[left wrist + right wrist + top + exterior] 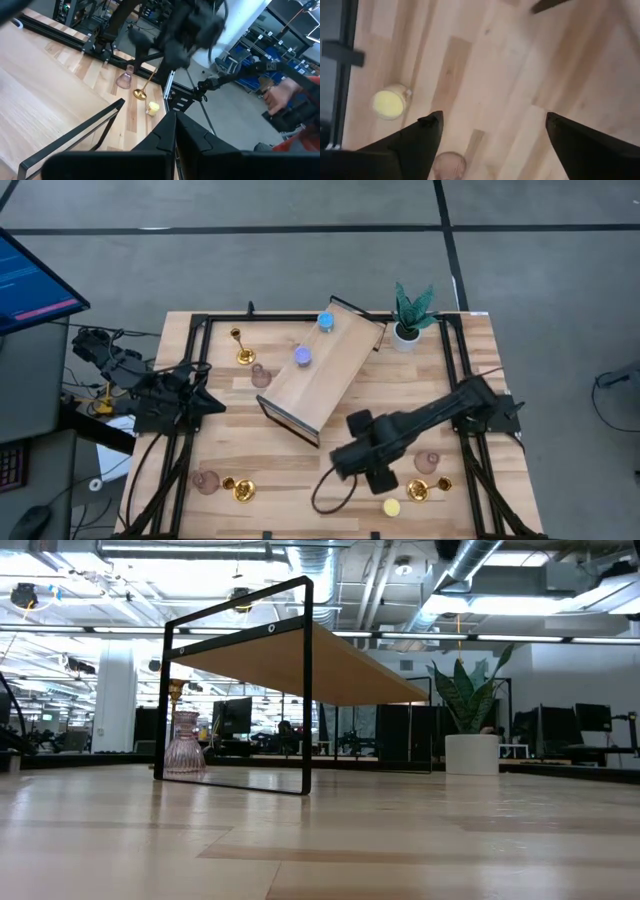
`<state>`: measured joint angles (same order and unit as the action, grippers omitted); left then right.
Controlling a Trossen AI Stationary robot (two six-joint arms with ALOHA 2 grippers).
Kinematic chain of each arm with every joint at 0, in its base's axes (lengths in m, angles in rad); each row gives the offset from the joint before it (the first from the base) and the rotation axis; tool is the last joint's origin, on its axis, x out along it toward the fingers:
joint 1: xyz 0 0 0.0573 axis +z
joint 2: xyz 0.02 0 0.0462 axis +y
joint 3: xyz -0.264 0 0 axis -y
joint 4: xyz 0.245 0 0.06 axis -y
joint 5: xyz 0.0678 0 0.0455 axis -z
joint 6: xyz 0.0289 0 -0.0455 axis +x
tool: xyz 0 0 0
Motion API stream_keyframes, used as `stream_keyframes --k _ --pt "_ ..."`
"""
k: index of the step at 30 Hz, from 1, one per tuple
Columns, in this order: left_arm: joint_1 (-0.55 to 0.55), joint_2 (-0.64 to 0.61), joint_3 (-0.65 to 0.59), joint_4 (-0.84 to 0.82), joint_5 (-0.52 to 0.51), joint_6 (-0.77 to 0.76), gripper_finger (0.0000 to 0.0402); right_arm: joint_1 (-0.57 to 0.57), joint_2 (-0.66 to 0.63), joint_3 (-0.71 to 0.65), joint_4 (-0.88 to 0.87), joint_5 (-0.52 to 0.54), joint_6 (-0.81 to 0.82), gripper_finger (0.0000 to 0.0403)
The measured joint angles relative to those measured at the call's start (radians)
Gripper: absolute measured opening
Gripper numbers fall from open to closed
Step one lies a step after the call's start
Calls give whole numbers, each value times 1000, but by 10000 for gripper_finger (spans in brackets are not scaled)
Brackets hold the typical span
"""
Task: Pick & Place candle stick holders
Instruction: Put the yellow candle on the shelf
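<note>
2 holders, blue and violet, sit on shelf; no writing legible

One camera looks straight down, one level across the table, two ride the wrists.

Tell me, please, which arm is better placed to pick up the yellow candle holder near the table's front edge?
Probably the right. The right gripper hangs open just beside the yellow holder; the left gripper is shut, far across the table.
</note>
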<state>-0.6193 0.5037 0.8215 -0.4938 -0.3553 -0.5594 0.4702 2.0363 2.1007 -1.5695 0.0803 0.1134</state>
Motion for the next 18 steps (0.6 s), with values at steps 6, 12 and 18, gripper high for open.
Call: stream_keyframes --k 6,12,18 --pt "0 0 0 0 0 -5 12 62 48 0 19 -85 -18 372" --pt "0 0 0 0 0 -7 12 130 45 -45 110 -100 41 381" --pt "0 2 0 0 0 -7 13 173 46 -174 219 -163 86 382"
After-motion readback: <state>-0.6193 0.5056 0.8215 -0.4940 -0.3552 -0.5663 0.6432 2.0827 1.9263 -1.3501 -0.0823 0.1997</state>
